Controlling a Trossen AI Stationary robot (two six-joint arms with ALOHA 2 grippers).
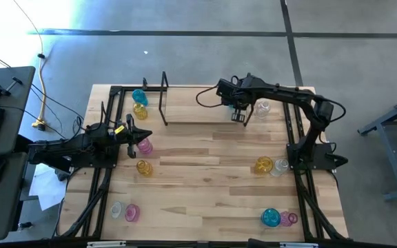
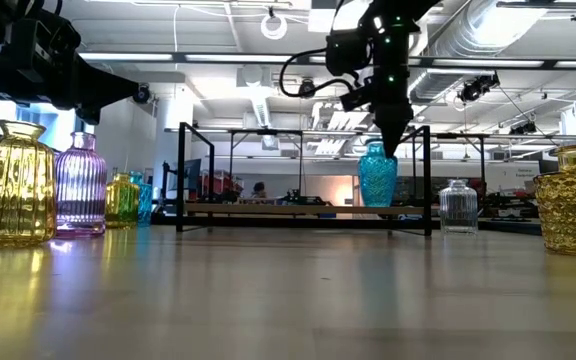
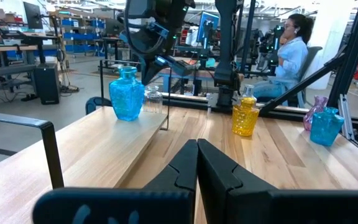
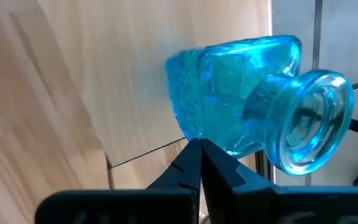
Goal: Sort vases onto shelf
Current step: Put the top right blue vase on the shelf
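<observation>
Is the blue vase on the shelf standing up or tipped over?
Standing up. The blue vase sits upright on the shelf, neck pointing up.

Overhead, table-level, two wrist views

One vase upright on the shelf

In the high view, the right pincer hides the cyan glass vase beneath it. At the low view's right edge, an amber bumpy glass vase is cut off.
</observation>
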